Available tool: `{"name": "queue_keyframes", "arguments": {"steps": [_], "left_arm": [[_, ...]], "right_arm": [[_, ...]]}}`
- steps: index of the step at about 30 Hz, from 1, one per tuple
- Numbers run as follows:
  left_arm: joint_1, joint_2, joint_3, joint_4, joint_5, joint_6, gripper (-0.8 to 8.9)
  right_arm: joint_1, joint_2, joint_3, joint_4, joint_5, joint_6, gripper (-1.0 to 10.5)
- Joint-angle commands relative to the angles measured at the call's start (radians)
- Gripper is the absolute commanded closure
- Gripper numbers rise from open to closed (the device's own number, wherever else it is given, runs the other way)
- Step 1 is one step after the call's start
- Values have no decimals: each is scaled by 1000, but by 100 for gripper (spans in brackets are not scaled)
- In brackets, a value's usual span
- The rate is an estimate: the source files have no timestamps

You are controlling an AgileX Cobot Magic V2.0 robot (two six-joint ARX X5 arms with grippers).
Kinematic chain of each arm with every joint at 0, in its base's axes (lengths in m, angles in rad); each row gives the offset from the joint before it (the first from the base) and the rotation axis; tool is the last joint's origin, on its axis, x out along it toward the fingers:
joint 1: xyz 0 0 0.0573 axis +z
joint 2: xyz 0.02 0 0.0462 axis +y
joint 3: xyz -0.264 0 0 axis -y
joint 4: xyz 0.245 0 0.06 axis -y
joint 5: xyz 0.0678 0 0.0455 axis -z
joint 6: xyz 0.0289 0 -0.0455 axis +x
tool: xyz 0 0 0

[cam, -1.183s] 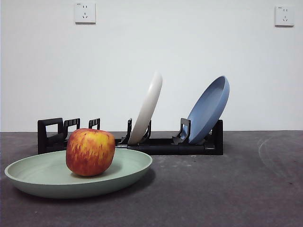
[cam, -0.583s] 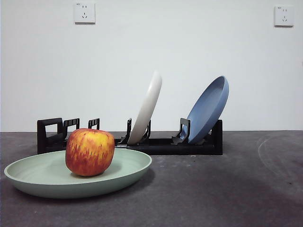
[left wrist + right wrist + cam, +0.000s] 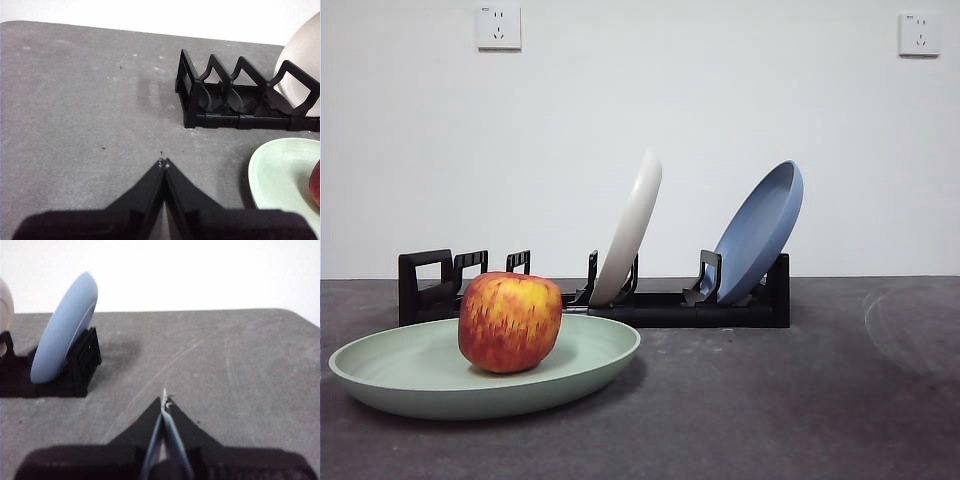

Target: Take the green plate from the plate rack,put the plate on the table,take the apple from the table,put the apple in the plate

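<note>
Dark grey, faintly mottled table [image 3: 800, 400] runs back to a plain white wall with two sockets high on it. On that surface, in front of the rack's handle end, the round red apple streaked with yellow-orange [image 3: 510, 321] sits inside the large shallow pale sage-green plate [image 3: 410, 385], slightly off its middle; both task steps look done. The apple reads as firm, smooth-skinned and fairly heavy for its size, so it would want a hold across its widest girth, since jaws set higher could slip off the curve. The plate looks stiff, light and matte; its thin raised rim is the only real place to pinch, and lifted there with the apple aboard it would likely tip.

Just behind the plate stands the long low black plastic rack with slotted holders and a loop handle [image 3: 425, 280], carrying a cream-white plate [image 3: 632, 228] and a blue plate [image 3: 760, 230], both leaning in their slots. The left gripper [image 3: 163, 162] hangs over bare table beside the handle end, jaws pressed together on nothing. The right gripper [image 3: 164, 399] is still moving, out past the blue plate's end, jaws likewise closed and empty.
</note>
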Motion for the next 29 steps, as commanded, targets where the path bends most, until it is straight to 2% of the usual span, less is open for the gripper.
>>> {"name": "queue_keyframes", "arguments": {"steps": [1, 9, 18, 21, 29], "left_arm": [[-3, 0, -8, 11, 1, 15, 817], [-3, 2, -8, 11, 1, 15, 817], [-3, 16, -8, 11, 0, 15, 817], [-3, 17, -8, 11, 0, 15, 817], [-3, 17, -8, 11, 0, 15, 817]], "right_arm": [[-2, -34, -15, -43, 4, -3, 945], [-2, -122, -15, -197, 12, -5, 945], [-1, -122, -15, -196, 21, -11, 946], [-1, -121, -15, -193, 19, 22, 945], [-1, -121, -15, -193, 24, 21, 945]]}}
